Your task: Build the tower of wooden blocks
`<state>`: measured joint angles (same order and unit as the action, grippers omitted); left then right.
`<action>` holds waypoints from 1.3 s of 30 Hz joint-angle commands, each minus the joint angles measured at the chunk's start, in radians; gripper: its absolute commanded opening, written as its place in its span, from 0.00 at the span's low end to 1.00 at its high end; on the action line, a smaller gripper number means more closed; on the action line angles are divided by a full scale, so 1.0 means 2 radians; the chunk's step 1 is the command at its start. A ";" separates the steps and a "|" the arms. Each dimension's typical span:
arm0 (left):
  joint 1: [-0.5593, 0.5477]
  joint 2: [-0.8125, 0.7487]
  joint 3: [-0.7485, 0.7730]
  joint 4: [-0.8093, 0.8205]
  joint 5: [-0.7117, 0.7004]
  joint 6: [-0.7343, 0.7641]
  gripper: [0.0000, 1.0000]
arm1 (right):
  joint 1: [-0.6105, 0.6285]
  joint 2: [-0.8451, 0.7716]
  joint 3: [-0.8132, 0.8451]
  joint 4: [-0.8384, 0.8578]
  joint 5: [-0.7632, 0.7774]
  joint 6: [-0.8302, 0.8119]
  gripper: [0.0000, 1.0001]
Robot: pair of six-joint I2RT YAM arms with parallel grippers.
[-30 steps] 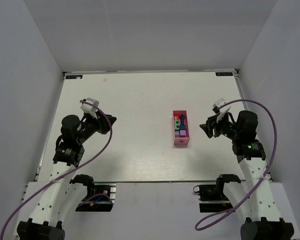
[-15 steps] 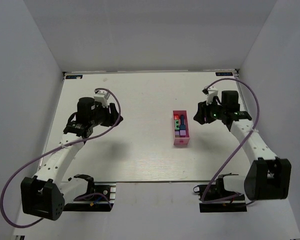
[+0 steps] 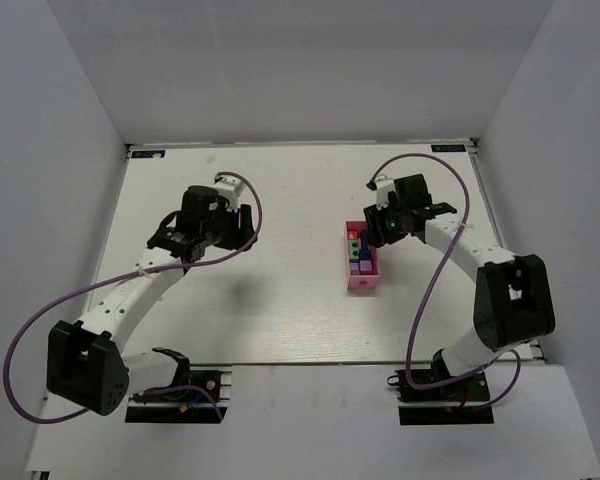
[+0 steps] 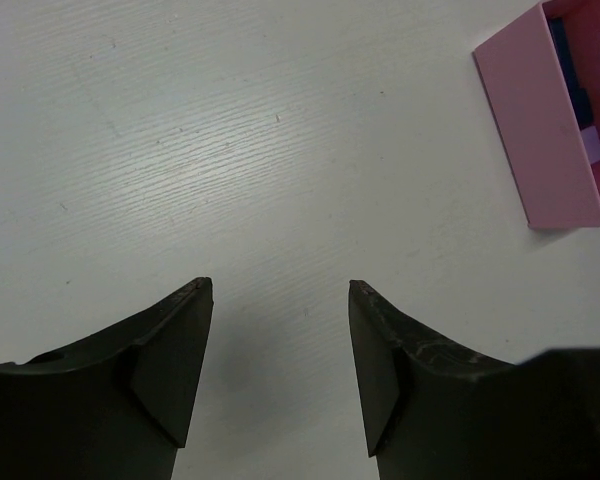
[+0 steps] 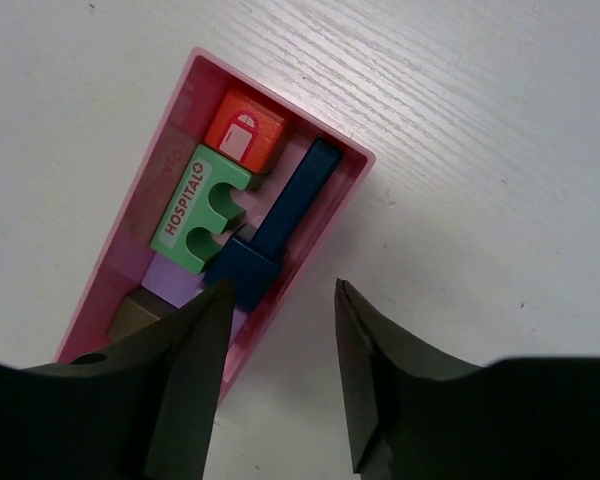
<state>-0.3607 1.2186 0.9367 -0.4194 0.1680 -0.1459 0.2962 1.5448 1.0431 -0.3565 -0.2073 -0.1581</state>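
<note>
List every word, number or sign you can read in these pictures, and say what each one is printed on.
"HOSPITAL": dark red letters on the green block, which lies in the pink tray.
Red block: a white arch-shaped picture, no letters.
Left label and right label at the far corners of the table: too small to read.

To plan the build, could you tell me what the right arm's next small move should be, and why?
Probably lower the open right claw onto the blue block: it lies in the tray with the others, its end nearest the claw.
</note>
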 commanded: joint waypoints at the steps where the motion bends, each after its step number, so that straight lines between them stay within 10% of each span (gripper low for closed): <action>1: -0.006 -0.003 0.008 -0.004 -0.026 0.007 0.67 | 0.015 0.018 0.021 0.010 0.041 0.009 0.49; 18: -0.006 -0.019 -0.006 0.006 -0.013 0.007 0.68 | 0.038 0.041 0.018 -0.002 0.081 -0.003 0.34; 29: -0.011 -0.024 -0.010 0.006 -0.008 0.007 0.68 | 0.038 0.025 0.021 -0.003 0.092 -0.012 0.00; 39: -0.011 -0.024 -0.015 0.010 0.002 0.007 0.68 | 0.052 -0.019 0.020 0.023 0.180 -0.051 0.00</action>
<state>-0.3771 1.2018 0.9218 -0.4179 0.1493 -0.1387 0.3878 1.5784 1.0500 -0.3634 0.0551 -0.2169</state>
